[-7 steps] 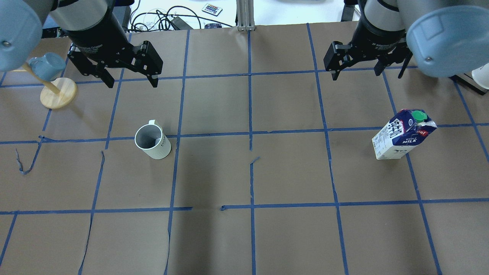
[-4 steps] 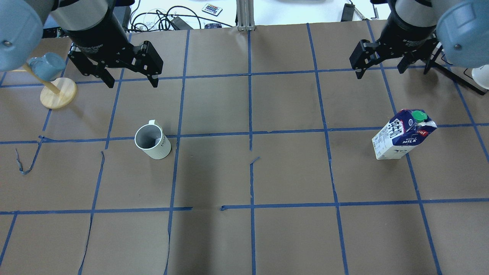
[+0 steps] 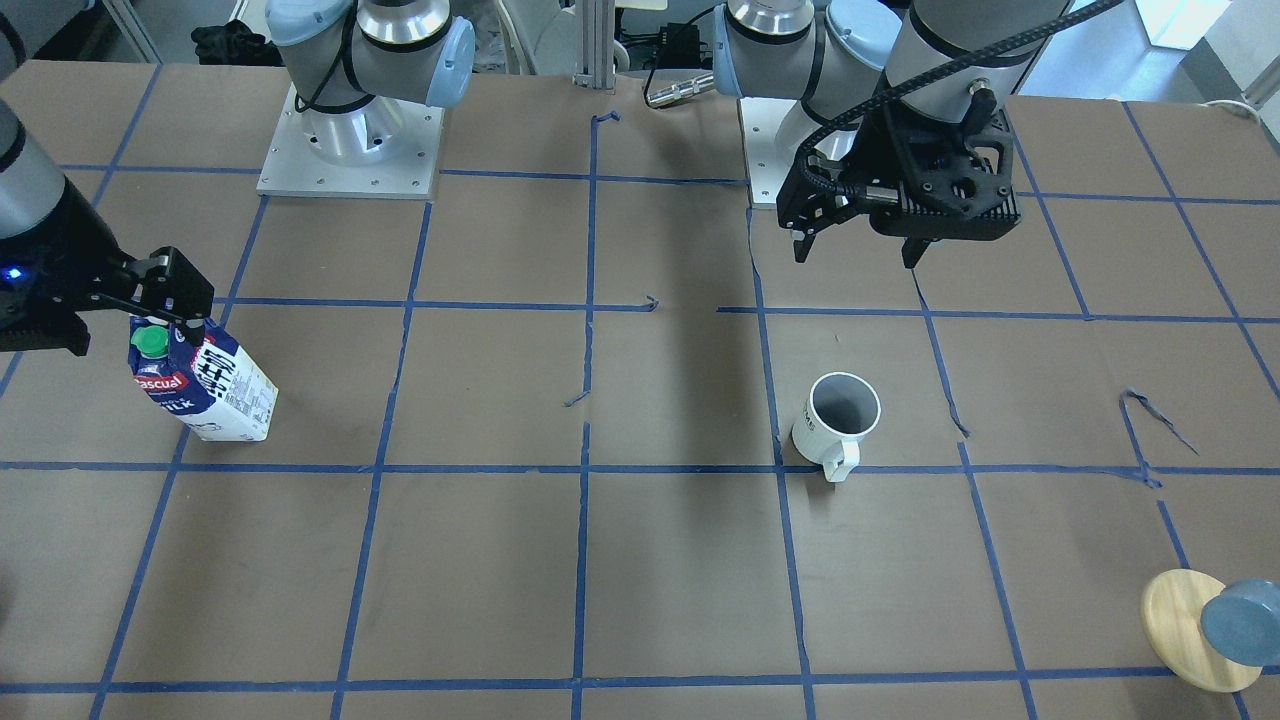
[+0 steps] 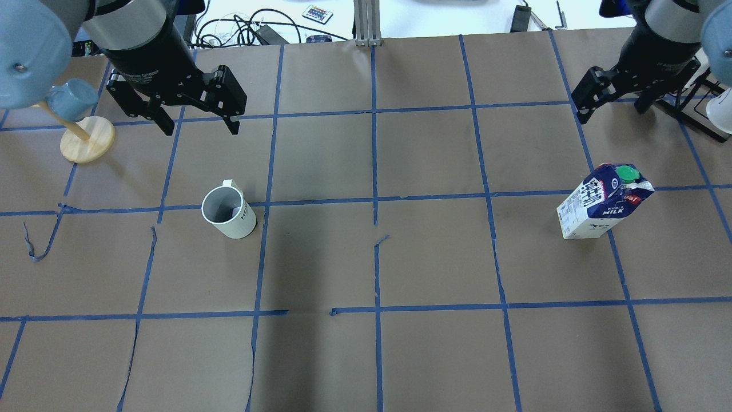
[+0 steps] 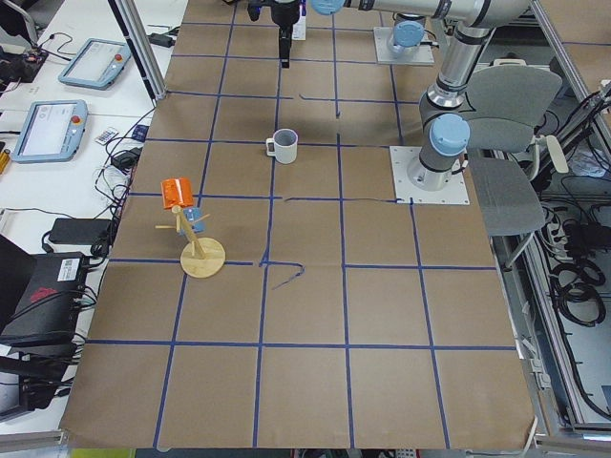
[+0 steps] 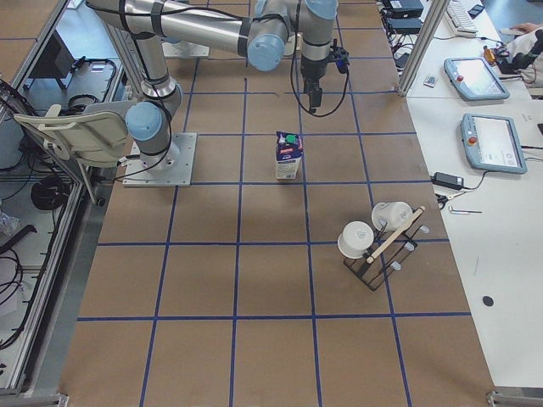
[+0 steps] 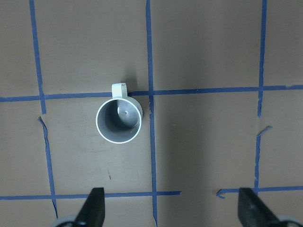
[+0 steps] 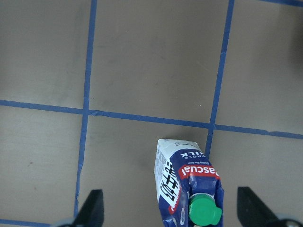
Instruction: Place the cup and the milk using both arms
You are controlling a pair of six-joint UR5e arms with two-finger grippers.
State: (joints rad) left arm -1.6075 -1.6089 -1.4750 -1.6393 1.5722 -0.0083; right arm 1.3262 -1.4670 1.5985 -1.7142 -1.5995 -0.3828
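At the far left a wooden disc stand (image 4: 86, 139) carries a blue-grey cup (image 4: 71, 98). Just to its right the left gripper (image 4: 200, 129) hangs above the table (image 4: 434, 257), jaws spread wide and holding nothing. The cup (image 4: 229, 213) stands upright on the brown paper at left of centre, mouth up and handle turned to the far side, away from the robot. It is clear of the gripper, and the left wrist view looks straight down into it, ahead of the two parted fingers (image 7: 92, 210). Well to the right, the milk (image 4: 603, 209) stands upright beside a blue tape line (image 4: 617, 269), green cap on top. The right gripper (image 4: 612, 111) hovers over it without touching, jaws released and empty. Its wrist view shows the carton between the fingertips (image 8: 92, 208). A black rack (image 4: 695, 123) sits at the far right edge.
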